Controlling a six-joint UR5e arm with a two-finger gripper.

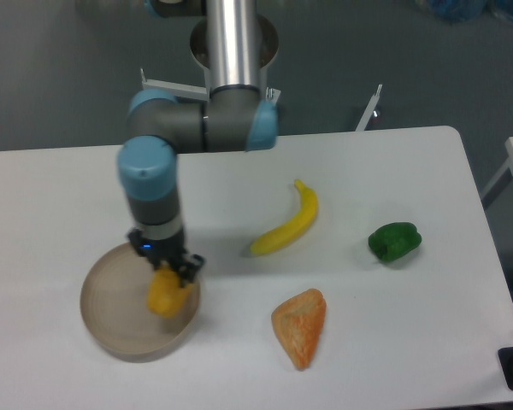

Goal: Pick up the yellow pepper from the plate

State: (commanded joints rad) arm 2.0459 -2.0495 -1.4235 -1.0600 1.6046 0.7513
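The yellow pepper (165,295) hangs from my gripper above the right side of the round beige plate (111,309) on the white table's front left. My gripper (173,272) points down right over the pepper, its dark fingers at the pepper's top. The fingers are closed on the pepper. The pepper's stem is hidden by the gripper.
A yellow banana (287,225) lies mid-table. An orange ridged wedge (301,325) lies near the front edge. A green pepper (394,241) sits at the right. The arm's grey column (233,43) stands at the table's back.
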